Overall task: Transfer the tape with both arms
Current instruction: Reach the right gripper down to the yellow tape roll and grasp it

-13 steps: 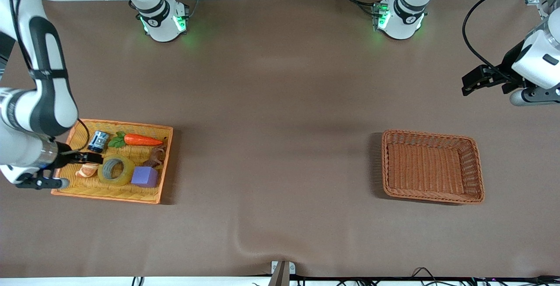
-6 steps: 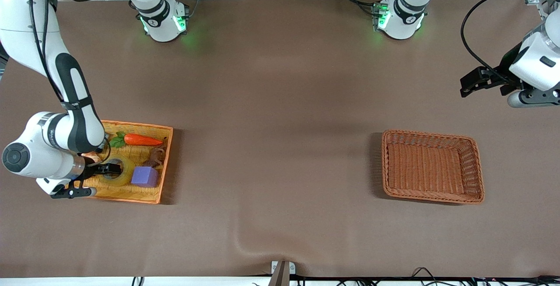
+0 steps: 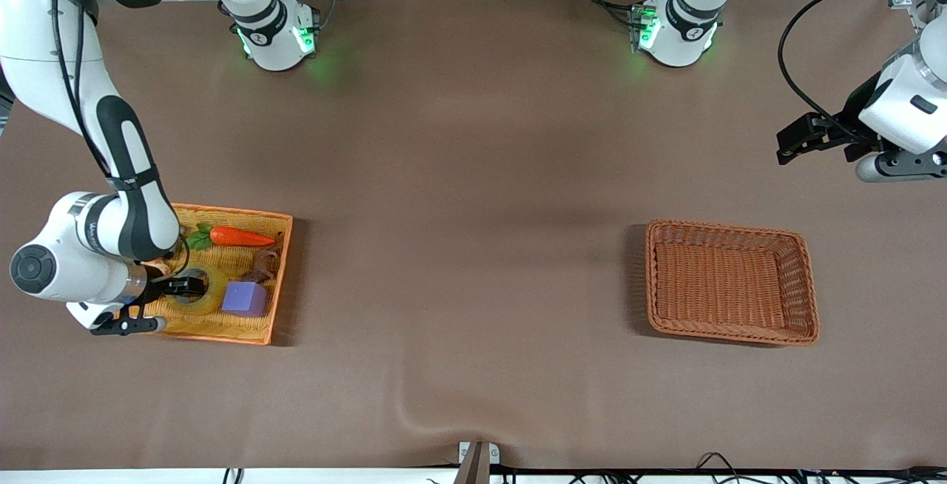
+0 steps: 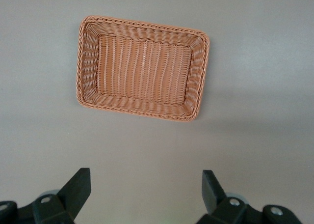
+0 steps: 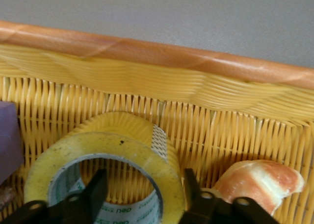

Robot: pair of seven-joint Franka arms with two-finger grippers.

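Observation:
The tape point(image 3: 215, 280), a yellowish roll with a grey core, lies flat in the yellow wicker tray point(image 3: 222, 213) at the right arm's end of the table. My right gripper point(image 3: 195, 287) is down on it. In the right wrist view the tape point(image 5: 122, 145) has one finger point(image 5: 95, 187) inside its hole, with a gap to the inner wall, and the other finger point(image 5: 190, 187) outside against the ring. The right gripper point(image 5: 143, 181) is open astride that wall. My left gripper point(image 3: 784, 147) waits open and empty over bare table at the left arm's end, as the left wrist view point(image 4: 145, 179) shows.
The tray also holds a carrot point(image 3: 240, 236), a purple block point(image 3: 245, 297), a small brown object point(image 3: 264, 266) and a croissant-like toy point(image 5: 257, 182) beside the tape. A brown wicker basket point(image 3: 732, 229), seen too in the left wrist view point(image 4: 142, 25), holds nothing.
The right arm came down over the tray and its gripper moved from the tape's outer edge onto the ring wall. The left gripper stayed still.

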